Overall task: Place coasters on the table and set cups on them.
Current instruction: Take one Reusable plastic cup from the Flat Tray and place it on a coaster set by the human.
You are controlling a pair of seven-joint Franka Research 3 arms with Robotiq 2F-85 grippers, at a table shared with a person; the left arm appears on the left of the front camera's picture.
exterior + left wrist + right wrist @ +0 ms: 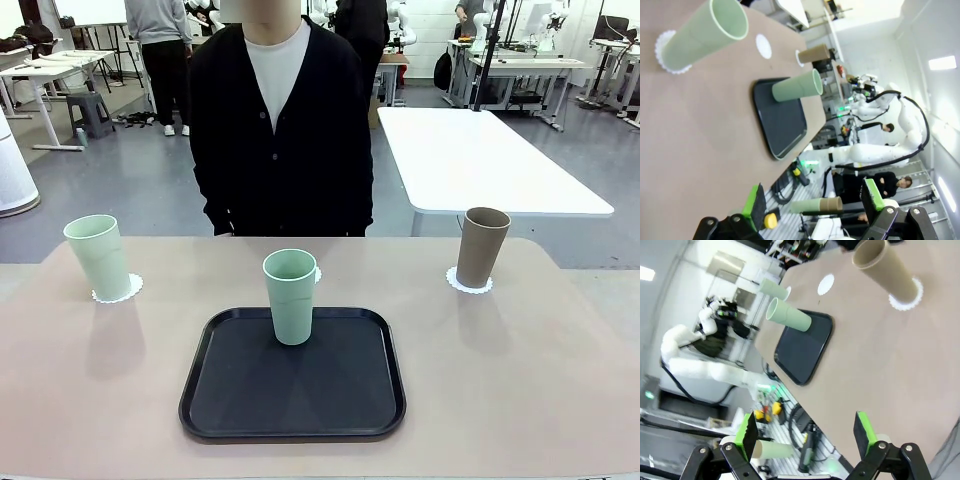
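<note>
There are three cups, three coasters and one black tray [292, 375] on the desk [520, 380]. All three cups stand upright, long axis vertical, open mouth up and narrow base down. The left mint cup [98, 257] sits near the desk's far left corner on the left coaster [118, 289], whose scalloped rim shows beside its base. The brown cup [482, 247] sits toward the far right corner on the right coaster [469, 283]. The middle mint cup [290, 296] stands on the far part of the tray, at the middle of the desk. The bare coaster [317, 274] lies flat on the desk just behind it, past the tray's far edge, with nothing on it. A person [280, 120] stands at the far edge. The left tool [814, 197] is spread wide, gripping and touching nothing. The right tool [805, 432] is likewise spread wide, with only air between its green pads.
</note>
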